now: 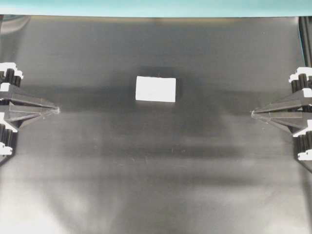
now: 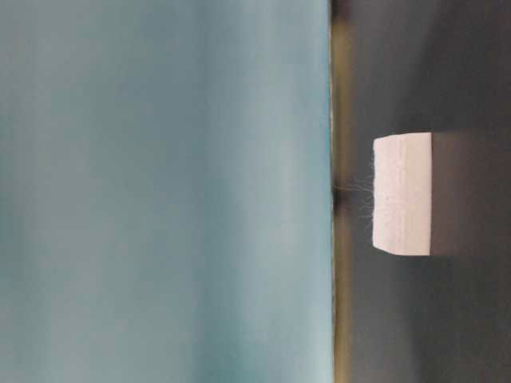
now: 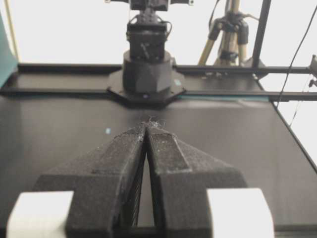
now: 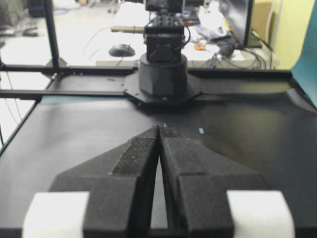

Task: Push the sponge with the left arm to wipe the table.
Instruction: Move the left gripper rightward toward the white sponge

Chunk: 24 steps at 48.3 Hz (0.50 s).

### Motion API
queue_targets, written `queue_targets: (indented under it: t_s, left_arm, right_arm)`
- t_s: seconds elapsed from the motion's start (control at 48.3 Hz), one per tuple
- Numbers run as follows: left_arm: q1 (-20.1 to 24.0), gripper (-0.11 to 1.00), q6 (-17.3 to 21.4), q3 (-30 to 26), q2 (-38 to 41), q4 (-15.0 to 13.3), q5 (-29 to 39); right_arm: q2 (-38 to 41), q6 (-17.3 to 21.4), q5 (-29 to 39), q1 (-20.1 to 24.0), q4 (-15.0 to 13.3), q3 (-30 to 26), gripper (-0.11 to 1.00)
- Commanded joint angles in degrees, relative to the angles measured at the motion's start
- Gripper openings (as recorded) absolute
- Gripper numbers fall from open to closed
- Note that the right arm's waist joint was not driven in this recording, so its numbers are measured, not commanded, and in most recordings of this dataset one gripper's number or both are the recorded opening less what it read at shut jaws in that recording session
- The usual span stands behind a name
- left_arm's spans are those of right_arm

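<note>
The sponge point(image 1: 155, 89), a plain white block, lies flat on the dark table point(image 1: 156, 175) a little behind its middle. It also shows in the table-level view point(image 2: 403, 194), alone on the sheet. My left gripper point(image 1: 58, 110) is shut and empty at the left edge, its tip pointing right, well to the left of the sponge and slightly nearer the front. My right gripper point(image 1: 252, 114) is shut and empty at the right edge, pointing left. In the left wrist view the left gripper point(image 3: 148, 125) has its tips together, as has the right gripper point(image 4: 159, 128) in its own view. The sponge is out of both wrist views.
A teal strip point(image 1: 156, 7) runs along the table's far edge. The opposite arm's base point(image 3: 147, 69) stands at the far side in the left wrist view, and likewise the other base point(image 4: 163, 74) in the right wrist view. A tiny pale speck point(image 3: 108, 131) lies on the sheet.
</note>
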Motion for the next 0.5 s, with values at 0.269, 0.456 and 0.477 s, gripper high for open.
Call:
queue_targets:
  t_s: [0.269, 0.456, 0.477]
  left_arm:
    - [3.6, 0.0, -8.3, -4.3, 14.3, 2.4, -0.4]
    - [6.2, 0.0, -10.7, -9.4, 25.9, 2.4, -0.2]
    - [6.2, 0.0, -10.7, -10.1, 27.2, 2.4, -0.3]
  right_arm:
    - [-0.2, -0.8, 1.1, 0.0, 0.1, 1.4, 0.0]
    - [-0.2, -0.8, 1.8, 0.0, 0.1, 1.7, 0.0]
    - [-0.2, -0.8, 1.8, 0.0, 0.1, 1.7, 0.0]
